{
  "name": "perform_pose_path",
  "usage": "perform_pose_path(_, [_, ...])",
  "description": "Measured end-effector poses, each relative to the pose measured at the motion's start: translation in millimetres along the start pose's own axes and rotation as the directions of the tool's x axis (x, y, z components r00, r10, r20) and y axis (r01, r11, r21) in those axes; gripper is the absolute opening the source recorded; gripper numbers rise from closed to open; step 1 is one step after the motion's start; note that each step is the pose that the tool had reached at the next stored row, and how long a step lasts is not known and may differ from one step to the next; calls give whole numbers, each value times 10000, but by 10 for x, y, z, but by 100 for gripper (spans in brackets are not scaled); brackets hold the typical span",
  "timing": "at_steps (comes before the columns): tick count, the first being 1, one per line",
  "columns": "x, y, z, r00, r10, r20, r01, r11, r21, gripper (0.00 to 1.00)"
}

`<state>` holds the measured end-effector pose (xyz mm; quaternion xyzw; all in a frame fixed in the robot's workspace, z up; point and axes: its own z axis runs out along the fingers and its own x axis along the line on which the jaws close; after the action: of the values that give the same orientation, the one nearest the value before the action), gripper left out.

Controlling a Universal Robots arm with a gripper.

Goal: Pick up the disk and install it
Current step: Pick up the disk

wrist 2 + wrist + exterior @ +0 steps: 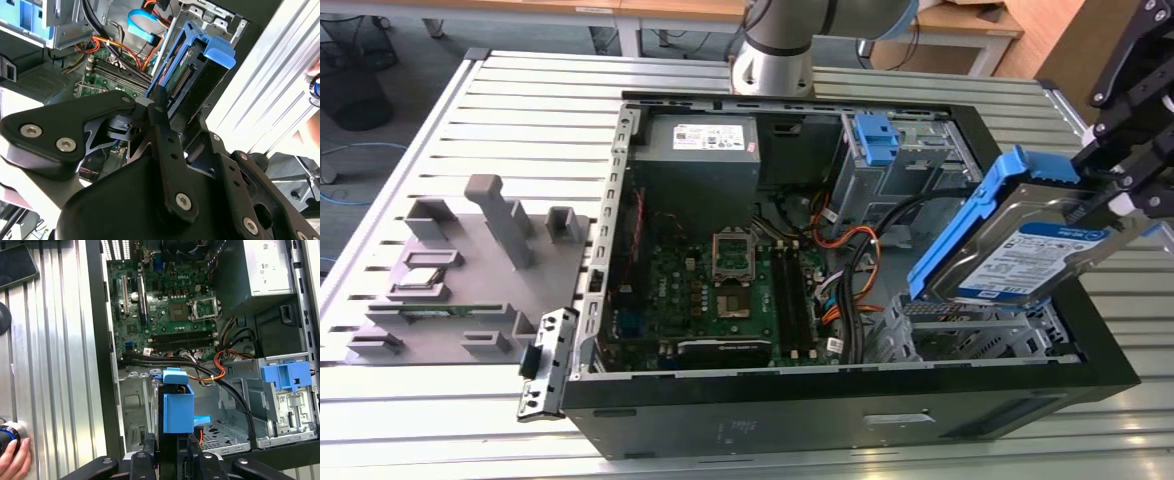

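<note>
Installation is the step in hand: your black two-fingered gripper [1110, 205] is clamped on the flat silver-grey metal disk [1025, 240] with its blue-and-white label and bright blue plastic bracket, so you can count the pick-up as done. The disk hangs tilted steeply on edge above the perforated grey metal drive cage [981, 330] at a corner of the open black computer case [854, 390], toward the exterior view's right, and it is not yet seated there. In the second wrist view the gripper [175, 107] pinches the disk [195, 75] near its connector end, though the far finger's contact is hidden behind the drive, so take the grip as probably square rather than certainly so. In the first wrist view the disk [177, 410] shows edge-on over the cage [220, 432]. By my judgement, seating it calls for you to level the disk, line its bracket up with the cage's opening, and stay clear of the orange and black cables [220, 367] running just beside that bay. Your count: one disk, one gripper, one drive cage beneath it, one bare blue plastic bracket [874, 135] in the neighbouring bay, one grey power-supply box [700, 150], one green motherboard [720, 285], and one person's hand [12, 460] at the edge of the ribbed aluminium table [55, 365] beside the case.
</note>
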<state>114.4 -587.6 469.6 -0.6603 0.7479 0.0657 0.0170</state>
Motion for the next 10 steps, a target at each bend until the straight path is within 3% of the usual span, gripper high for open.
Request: perform_pose_path(10, [0,-16,14,10000,0,5,0,10000,-1,35])
